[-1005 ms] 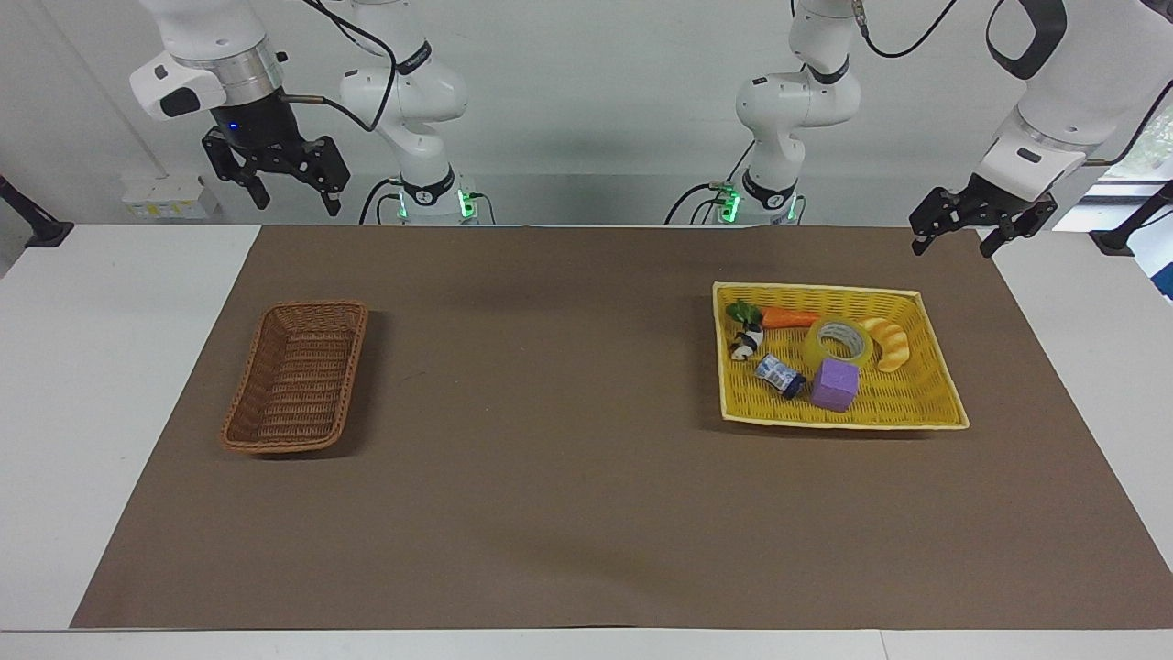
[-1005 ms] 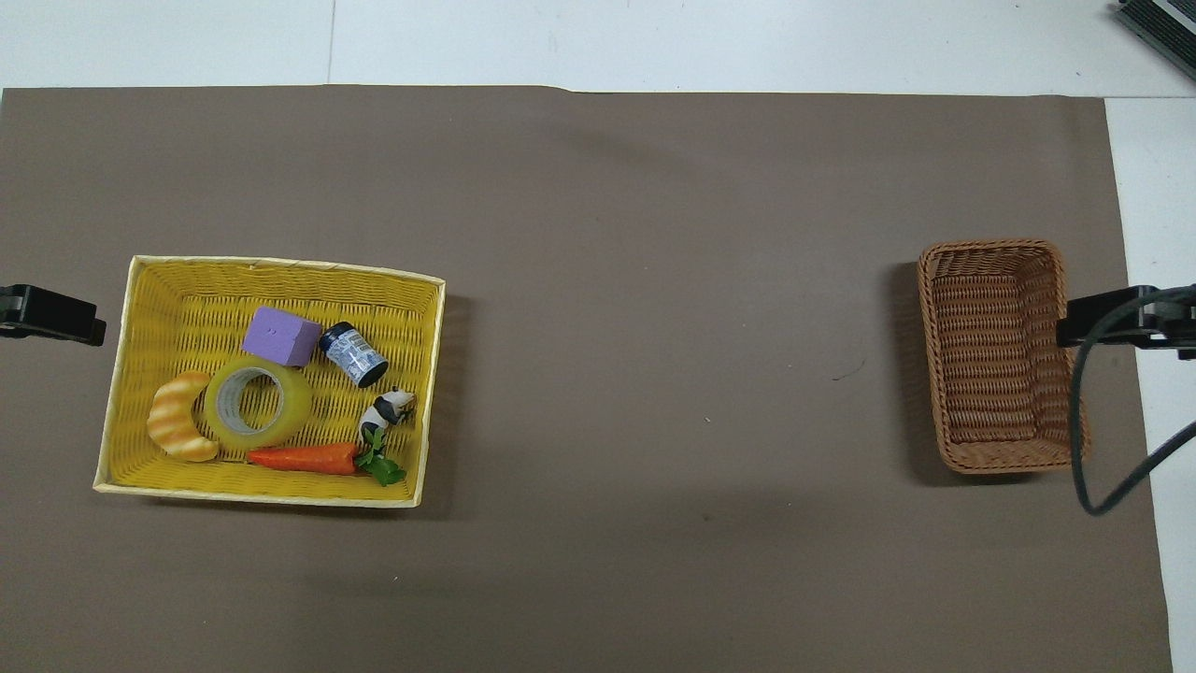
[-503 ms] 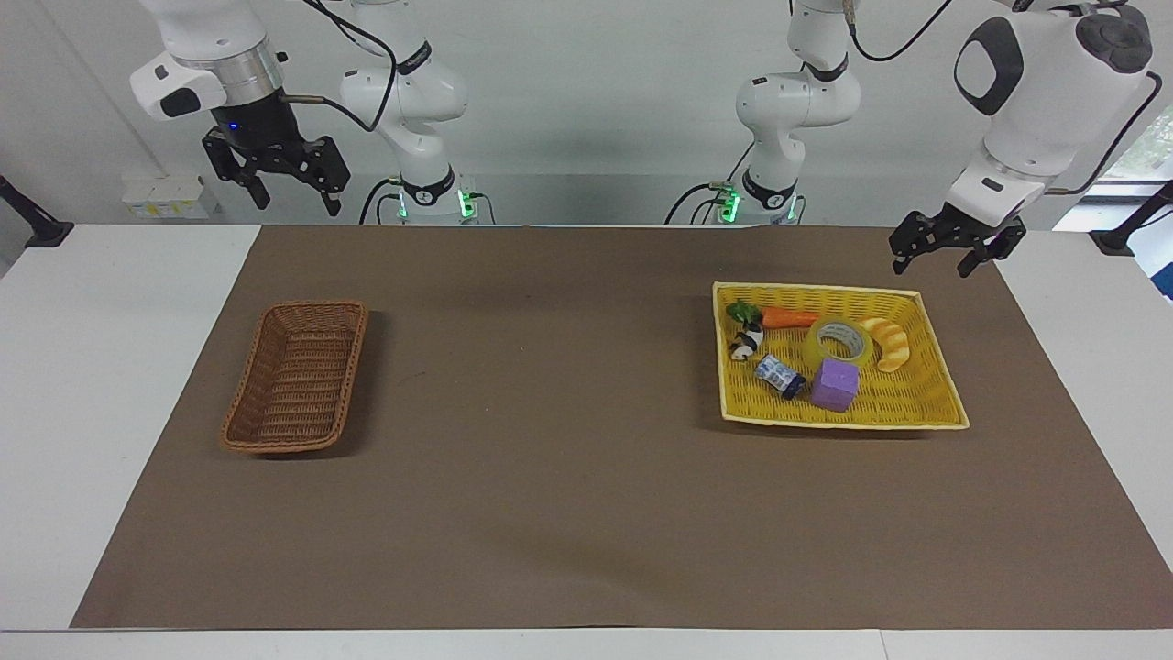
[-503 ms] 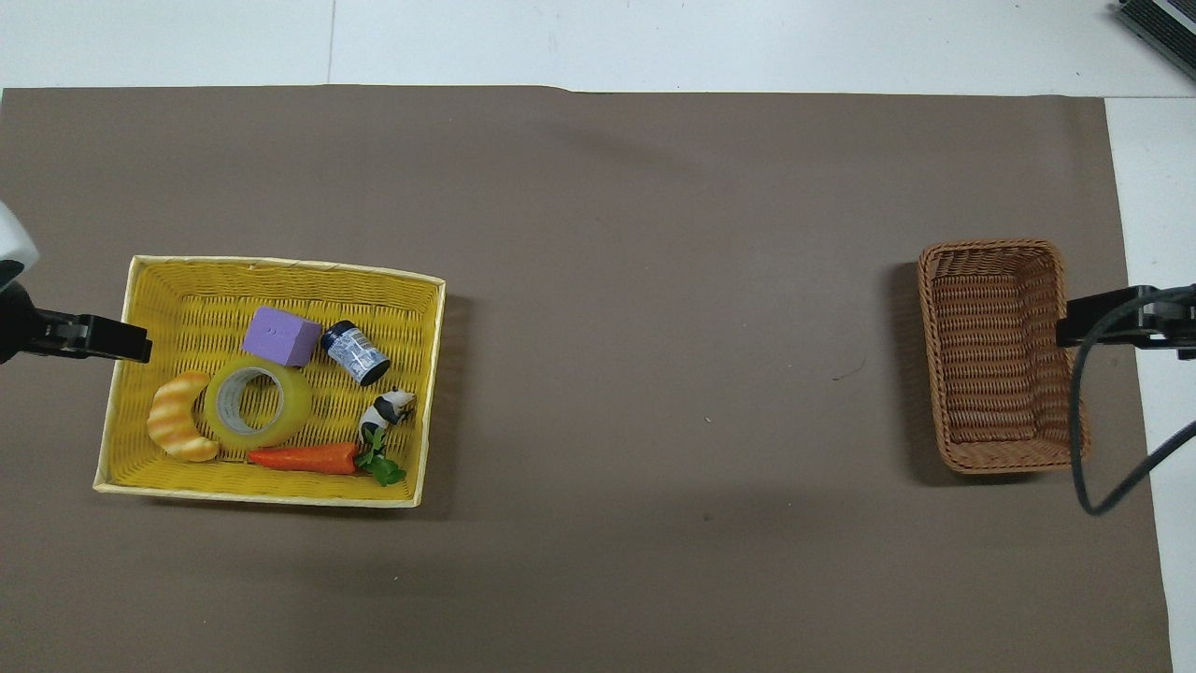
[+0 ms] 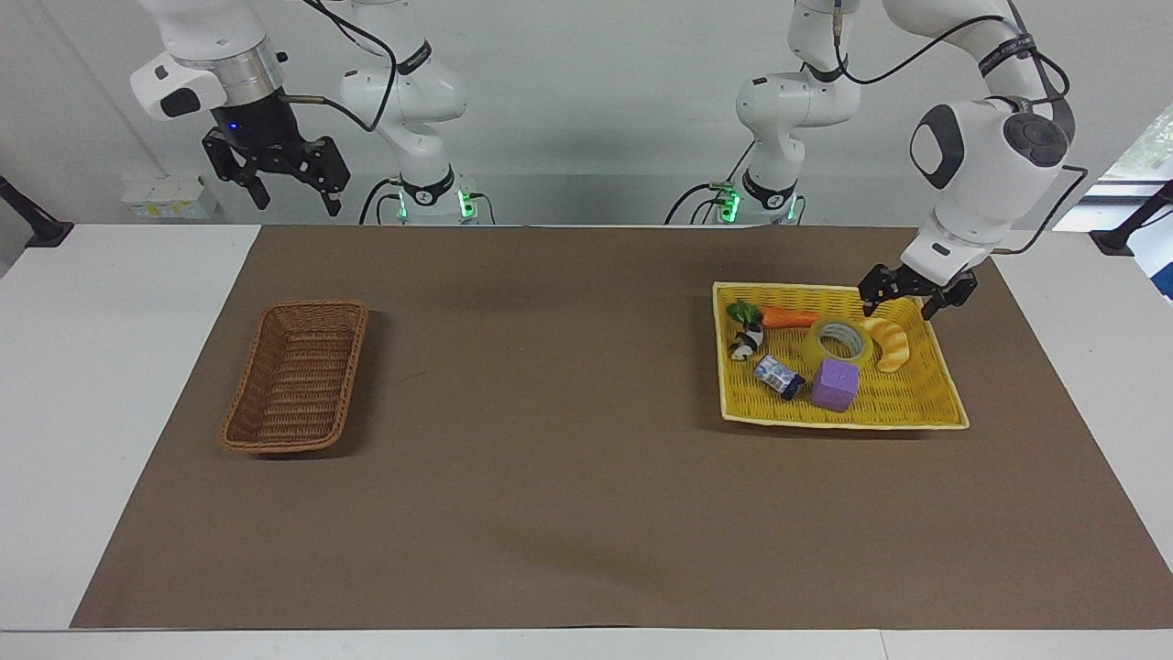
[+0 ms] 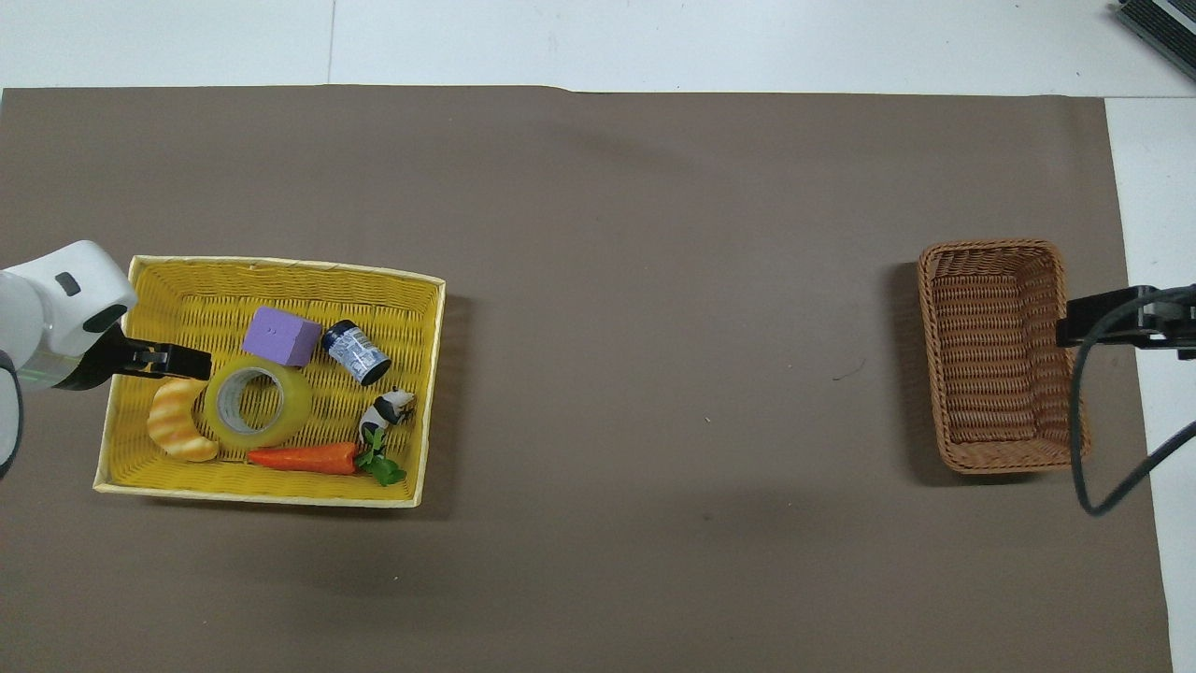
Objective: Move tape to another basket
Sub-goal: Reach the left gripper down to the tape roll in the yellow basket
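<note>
Two baskets sit on the brown mat covering the desk [image 5: 55, 385]: a yellow basket [image 5: 935, 403] toward the left arm's end and the brown wicker basket [image 5: 295, 376] toward the right arm's end, well apart. The tape [image 5: 838, 341] lies flat in the yellow basket, hole upward. The left tool [image 5: 909, 299] hangs over that basket, just beside the tape and above the croissant [image 5: 887, 343], its fingers spread and holding nothing. It touches neither. The right tool [image 5: 287, 188] waits high over the desk, at its own end, fingers apart and empty.

Around the tape things crowd close: the croissant rests against it on the side toward the left arm's end, the purple cube [image 5: 834, 384] sits just beside it farther from the robots, and the toy carrot [image 5: 779, 317] lies just beside it nearer to the robots. A small dark jar [image 5: 779, 376] on its side and a panda figure [image 5: 747, 342] lie toward the basket's other end.

The tape is a wide roll, translucent yellow, with a whitish inner core [image 6: 249, 403].
</note>
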Controlling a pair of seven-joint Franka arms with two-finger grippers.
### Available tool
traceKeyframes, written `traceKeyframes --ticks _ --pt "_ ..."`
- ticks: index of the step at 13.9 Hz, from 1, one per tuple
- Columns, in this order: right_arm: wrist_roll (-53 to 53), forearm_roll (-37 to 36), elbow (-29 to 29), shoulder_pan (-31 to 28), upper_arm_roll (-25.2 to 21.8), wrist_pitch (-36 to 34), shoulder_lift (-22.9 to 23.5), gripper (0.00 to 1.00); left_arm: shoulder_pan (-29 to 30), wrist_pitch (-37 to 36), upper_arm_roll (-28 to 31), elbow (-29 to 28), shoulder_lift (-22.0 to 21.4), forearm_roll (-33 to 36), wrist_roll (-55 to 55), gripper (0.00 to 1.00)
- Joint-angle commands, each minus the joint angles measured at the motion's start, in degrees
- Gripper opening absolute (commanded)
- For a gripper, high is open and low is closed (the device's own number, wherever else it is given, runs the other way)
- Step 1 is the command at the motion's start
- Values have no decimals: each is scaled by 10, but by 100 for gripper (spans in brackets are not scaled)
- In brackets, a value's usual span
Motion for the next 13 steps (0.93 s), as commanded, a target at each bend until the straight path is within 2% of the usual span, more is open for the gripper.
traceKeyframes --ticks 1,4,5,6,7,8,9,10,13 --pt "-4 10 -14 -3 2 13 -11 100 11 115 0 -80 9 -3 18 100" --pt "-4 19 -14 -3 1 14 -9 100 12 162 0 -121 14 -3 18 100" --pt "-4 19 -14 -3 1 14 -9 100 12 188 0 -138 17 -3 18 93" --pt "-5 19 -14 -3 1 13 -9 100 12 229 0 -163 25 -3 18 75" --pt "-5 19 -14 -4 1 13 -9 100 12 268 0 -183 33 -3 18 53" --pt "-5 19 -14 -4 1 12 -10 100 12 296 0 -200 38 -3 17 35" --pt "-4 19 -15 -4 1 11 -11 100 12 298 1 -205 36 -3 18 13" --pt "-2 19 -18 -4 1 13 -12 100 13 298 1 -203 37 -3 18 0" --pt "-4 19 -19 -5 1 25 -8 100 12 283 1 -181 38 -3 15 0"
